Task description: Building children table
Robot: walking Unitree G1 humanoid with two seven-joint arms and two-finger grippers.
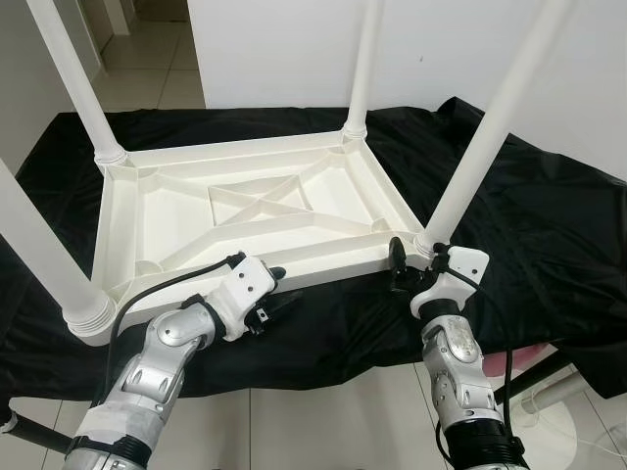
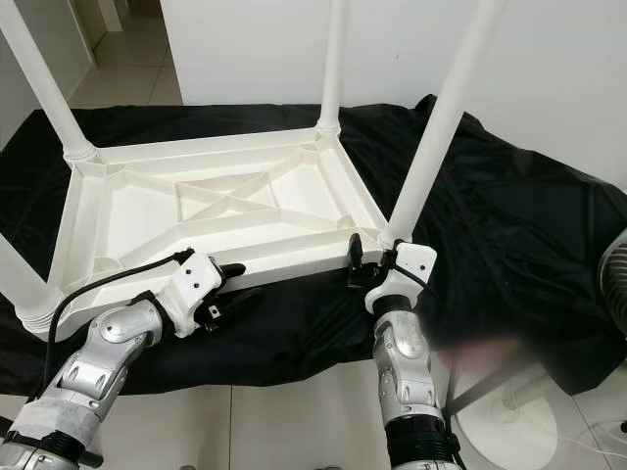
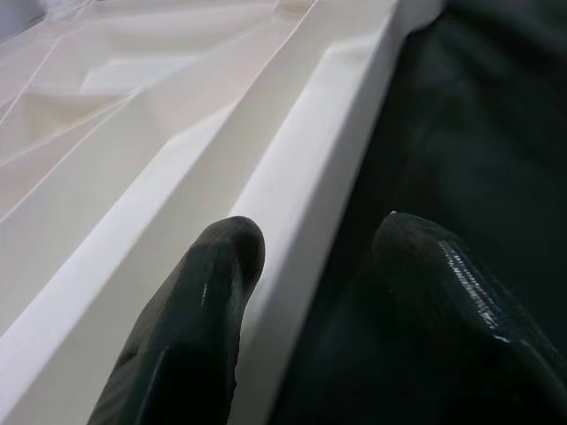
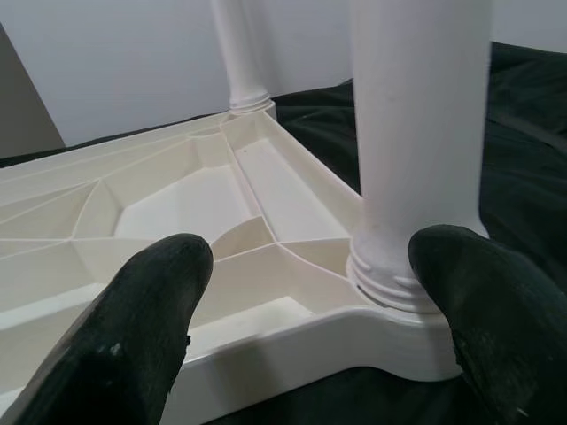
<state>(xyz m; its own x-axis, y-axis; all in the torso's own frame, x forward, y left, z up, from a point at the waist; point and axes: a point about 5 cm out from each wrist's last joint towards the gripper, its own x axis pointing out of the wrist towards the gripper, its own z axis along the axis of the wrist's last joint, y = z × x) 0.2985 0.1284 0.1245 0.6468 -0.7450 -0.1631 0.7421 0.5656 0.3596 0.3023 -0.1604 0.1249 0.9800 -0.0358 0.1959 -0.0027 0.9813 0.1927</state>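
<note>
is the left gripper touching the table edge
Cannot tell. In the left wrist view the left gripper has open fingers straddling the rim of the upturned white table, but no plain contact or gap shows.

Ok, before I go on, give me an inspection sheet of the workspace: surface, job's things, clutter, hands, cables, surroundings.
Surface: black cloth draped over the work surface, wrinkled.
Job's things: white table top lying upside down on the cloth; four white legs standing up from its corners.
Clutter: nothing seen.
Hands: left hand open, one finger on each side of the near rim; right hand open, at the near right corner beside the leg base.
Cables: black cable looping along the left forearm.
Surroundings: white wall behind, tiled floor below, fan at right.
</note>
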